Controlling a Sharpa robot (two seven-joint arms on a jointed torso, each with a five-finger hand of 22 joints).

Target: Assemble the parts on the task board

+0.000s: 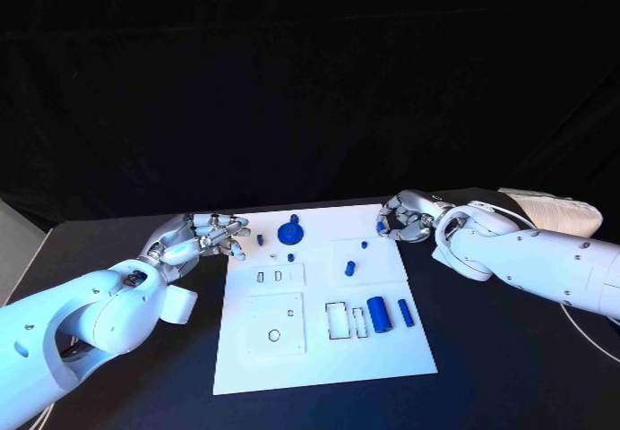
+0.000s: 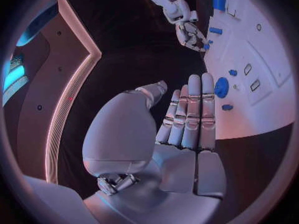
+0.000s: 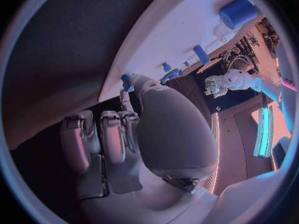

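Note:
The white task board (image 1: 336,358) lies mid-table. On it are a round blue disc (image 1: 291,233) near the far edge, a short blue peg (image 1: 348,266), a thick blue cylinder (image 1: 379,313) and a slimmer one (image 1: 404,313) beside rectangular slots. My left hand (image 1: 207,235) hovers off the board's far left corner, its fingers (image 2: 190,109) straight and holding nothing. My right hand (image 1: 409,217) is at the far right corner, fingers curled, pinching a small blue part (image 3: 126,79) at its fingertips. The left wrist view also catches the right hand (image 2: 186,30) and the disc (image 2: 221,87).
Two tiny blue pieces (image 1: 260,239) (image 1: 291,257) lie near the disc, and another (image 1: 363,244) sits in a raised square. The near left of the board has an oval hole (image 1: 274,335). Black table surrounds the board, with a black curtain behind.

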